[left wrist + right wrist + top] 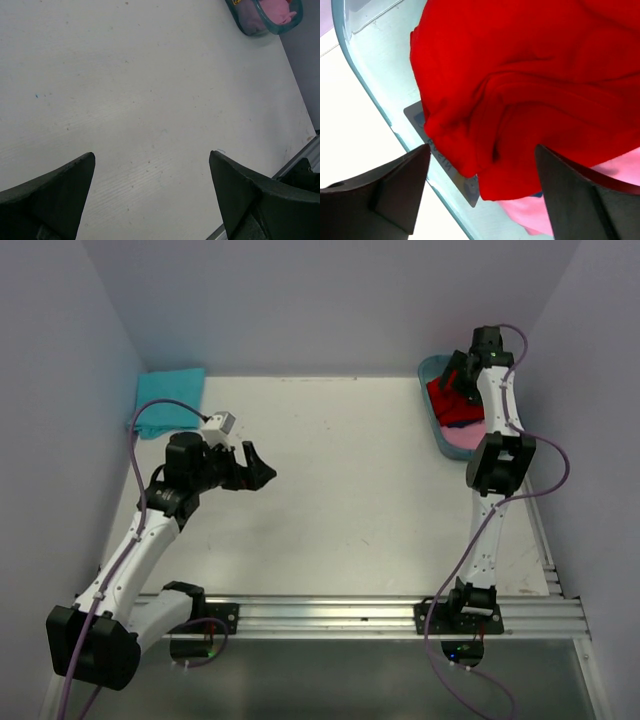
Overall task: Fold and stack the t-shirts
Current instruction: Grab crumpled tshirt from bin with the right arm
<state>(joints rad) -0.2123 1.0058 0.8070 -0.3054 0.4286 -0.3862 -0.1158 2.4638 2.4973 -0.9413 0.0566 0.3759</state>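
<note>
Red t-shirt [530,75] lies crumpled on the pink t-shirt [530,217] in the teal basket [428,366] at the far right corner against the walls. The right gripper [482,150] hangs just above it, jaws apart and holding nothing, with the basket rim under one finger; a dark strip beneath the red may be navy cloth. Turquoise t-shirt [172,398] sits folded at the far left corner, and the left gripper [152,154] hovers with jaws spread wide over the table [350,470].

Left gripper [151,154] jaws wide apart, arm bent low — right gripper [482,147] jaws apart, arm outstretched.
</note>
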